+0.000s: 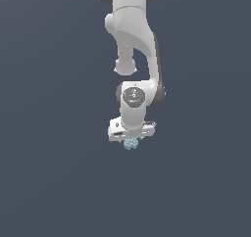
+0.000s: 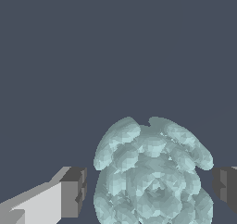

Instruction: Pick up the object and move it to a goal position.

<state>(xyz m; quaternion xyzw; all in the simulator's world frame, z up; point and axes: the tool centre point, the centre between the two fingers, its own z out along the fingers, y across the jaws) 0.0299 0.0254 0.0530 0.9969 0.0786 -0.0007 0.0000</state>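
The object [image 2: 150, 172] is a pale teal-blue bumpy blob. In the wrist view it sits between the two dark finger pads [image 2: 74, 190]. A narrow gap shows between it and one pad, and the other pad [image 2: 226, 185] stands right at its edge. My gripper [image 2: 149, 190] is open around it. In the exterior view the object [image 1: 130, 144] shows just under the white hand of the gripper [image 1: 131, 139], which points straight down. The fingers themselves are hidden there behind the hand and the blob.
The white arm [image 1: 132, 40] comes down from the upper middle of the exterior view. A plain dark grey-blue surface [image 1: 49, 182] fills everything around it. No goal marker or other object shows.
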